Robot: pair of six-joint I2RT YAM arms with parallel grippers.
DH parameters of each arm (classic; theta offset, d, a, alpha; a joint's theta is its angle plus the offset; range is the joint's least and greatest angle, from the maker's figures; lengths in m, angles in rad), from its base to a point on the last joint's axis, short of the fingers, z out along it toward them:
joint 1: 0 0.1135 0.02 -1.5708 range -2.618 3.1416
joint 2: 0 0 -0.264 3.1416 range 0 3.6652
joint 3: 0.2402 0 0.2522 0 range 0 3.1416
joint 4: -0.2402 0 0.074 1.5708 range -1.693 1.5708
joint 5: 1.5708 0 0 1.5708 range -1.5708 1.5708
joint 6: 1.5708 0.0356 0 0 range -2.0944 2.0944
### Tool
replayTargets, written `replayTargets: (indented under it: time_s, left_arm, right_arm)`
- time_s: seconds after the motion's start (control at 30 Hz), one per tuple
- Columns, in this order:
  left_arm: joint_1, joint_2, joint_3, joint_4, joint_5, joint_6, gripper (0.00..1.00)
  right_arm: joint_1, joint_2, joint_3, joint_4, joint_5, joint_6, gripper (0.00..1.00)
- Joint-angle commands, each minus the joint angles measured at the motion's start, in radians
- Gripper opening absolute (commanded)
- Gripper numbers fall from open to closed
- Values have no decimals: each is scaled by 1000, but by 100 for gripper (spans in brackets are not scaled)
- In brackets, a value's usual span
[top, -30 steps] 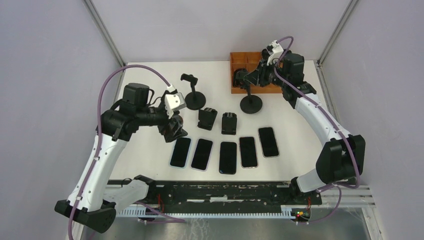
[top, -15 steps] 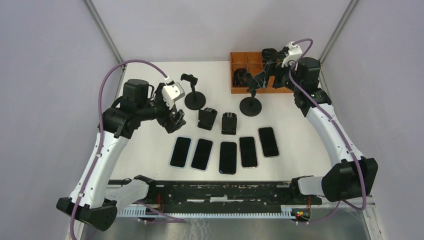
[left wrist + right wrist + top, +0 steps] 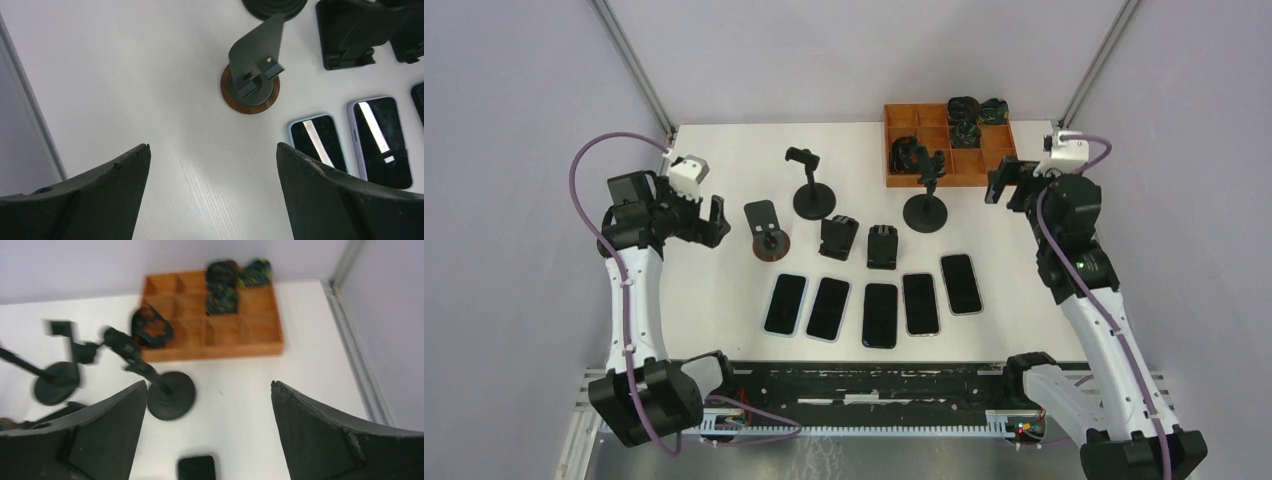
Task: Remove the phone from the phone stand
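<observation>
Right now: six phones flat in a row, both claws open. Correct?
Wrong count: the top view shows five phones flat in a row, not six. Left claw and right claw are open.

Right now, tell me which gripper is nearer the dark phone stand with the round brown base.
Left. The left gripper hangs open just left of the brown-based stand, not touching; the right gripper is across the table, by the orange wooden tray's right end.
</observation>
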Motion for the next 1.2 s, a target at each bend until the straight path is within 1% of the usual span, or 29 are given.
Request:
replayTargets:
  time_s: [0.0,0.07,0.17,0.23,0.27,0.3,0.33,0.4,0.5,0.6,0.63,0.83,1.0,1.1,1.13,1.17]
  left_arm:
    - [110,30,-113,126,91,42,100]
    - [136,53,-176,209,78,10,100]
    - [140,92,-270,343,59,-63,100]
    - [138,102,-341,472,74,-121,100]
    - [135,102,-379,511,86,-150,100]
    - [129,101,-413,594,91,-178,100]
    - [116,100,-450,633,90,-197,100]
    - [77,105,-508,762,78,-237,100]
    - [5,136,-568,903,36,-297,100]
    - [-33,186,-593,1024,24,-349,100]
    - [-42,203,-602,1071,20,-364,100]
    - [-62,298,-643,1321,11,-445,100]
    - [-75,359,-699,1557,-16,-499,100]
    - [-78,385,-786,1751,-22,-516,100]
    - [-84,395,-824,1847,-42,-533,100]
    - [-85,390,-847,1877,-52,-547,100]
  right_arm:
    - [-8,-70,-205,-6,391,47,98]
    - [-8,-121,-357,95,495,28,98]
    - [-8,-193,-593,312,541,-21,98]
    - [-8,-219,-712,427,546,-49,98]
    - [-8,-225,-761,486,567,-50,98]
    - [-7,-226,-817,539,589,-54,98]
    - [-8,-218,-859,607,597,-65,98]
    - [-7,-183,-935,739,634,-79,98]
    - [-8,-76,-987,887,686,-89,98]
    - [-8,24,-1012,1031,727,-111,98]
    - [-8,51,-1043,1074,735,-111,98]
    - [-8,183,-1085,1319,738,-153,98]
    - [-8,282,-1098,1448,684,-195,98]
    - [-8,316,-1139,1546,666,-207,98]
    - [-8,318,-1141,1554,648,-216,98]
    - [-7,318,-1141,1554,615,-225,98]
